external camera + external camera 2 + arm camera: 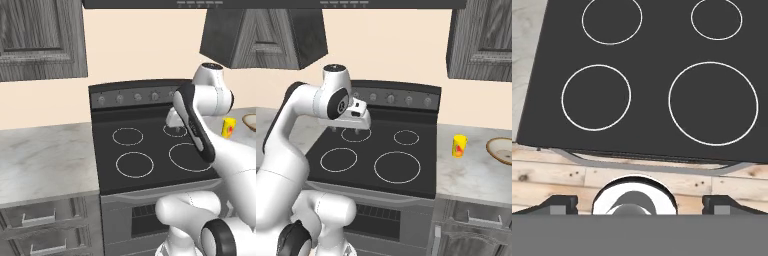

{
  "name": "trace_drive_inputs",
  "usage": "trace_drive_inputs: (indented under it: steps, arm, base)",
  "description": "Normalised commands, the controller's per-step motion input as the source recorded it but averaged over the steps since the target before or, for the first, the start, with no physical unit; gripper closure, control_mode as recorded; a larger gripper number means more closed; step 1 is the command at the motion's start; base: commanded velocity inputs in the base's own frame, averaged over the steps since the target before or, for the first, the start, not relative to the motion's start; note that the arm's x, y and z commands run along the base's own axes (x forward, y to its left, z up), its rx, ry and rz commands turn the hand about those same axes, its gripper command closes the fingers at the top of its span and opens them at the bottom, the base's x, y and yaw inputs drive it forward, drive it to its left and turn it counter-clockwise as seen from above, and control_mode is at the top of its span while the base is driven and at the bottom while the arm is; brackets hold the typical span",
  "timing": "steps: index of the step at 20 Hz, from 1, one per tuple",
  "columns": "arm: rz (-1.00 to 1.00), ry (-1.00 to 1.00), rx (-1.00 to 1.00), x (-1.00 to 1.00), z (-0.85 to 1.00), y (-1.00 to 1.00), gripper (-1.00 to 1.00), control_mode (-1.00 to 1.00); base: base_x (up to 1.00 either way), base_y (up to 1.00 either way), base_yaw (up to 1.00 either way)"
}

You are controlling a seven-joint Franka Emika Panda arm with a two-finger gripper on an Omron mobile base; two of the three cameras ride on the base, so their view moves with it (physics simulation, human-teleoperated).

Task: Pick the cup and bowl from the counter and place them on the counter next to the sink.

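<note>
Mostly black stovetop [652,75] flanked by marbled counter [45,160], dark cabinets [40,40] overhead

A rendered home kitchen.
A black stove [381,155] with white burner rings and knobs stands between marbled tabletop [45,160] runs, dark wood-grain cabinets [42,40] above, drawers [40,220] below, wooden floor [562,177].

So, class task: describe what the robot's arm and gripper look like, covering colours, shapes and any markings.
The arm is glossy white, built of rounded tubular links with bulbous joints. Dark grey-black bands and caps mark the joints, and a long black panel runs down one link. The gripper has a boxy white body with two small dark finger tips. No cables are visible.
</note>
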Motion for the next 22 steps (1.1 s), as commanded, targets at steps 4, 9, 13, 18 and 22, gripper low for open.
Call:
trace_drive_inputs:
  steps: [4, 9, 13, 18, 22]
  arm:
    - [0.03, 0.0, 0.0, 0.0, -0.01, -0.63, -1.0, -1.0]
    - [0.04, 0.0, 0.0, 0.0, -0.07, -0.47, -1.0, -1.0]
    - [0.04, 0.0, 0.0, 0.0, -0.04, -0.38, -1.0, -1.0]
    - [0.02, 0.01, 0.0, 0.0, -0.01, -0.25, -1.0, -1.0]
    - [0.0, 0.05, 0.0, 0.0, -0.07, -0.13, -1.0, -1.0]
  base:
    - [0.0, 0.0, 0.0]
    - [0.0, 0.0, 0.0]
    - [0.0, 0.0, 0.0]
    - [0.0, 0.0, 0.0]
    - [0.0, 0.0, 0.0]
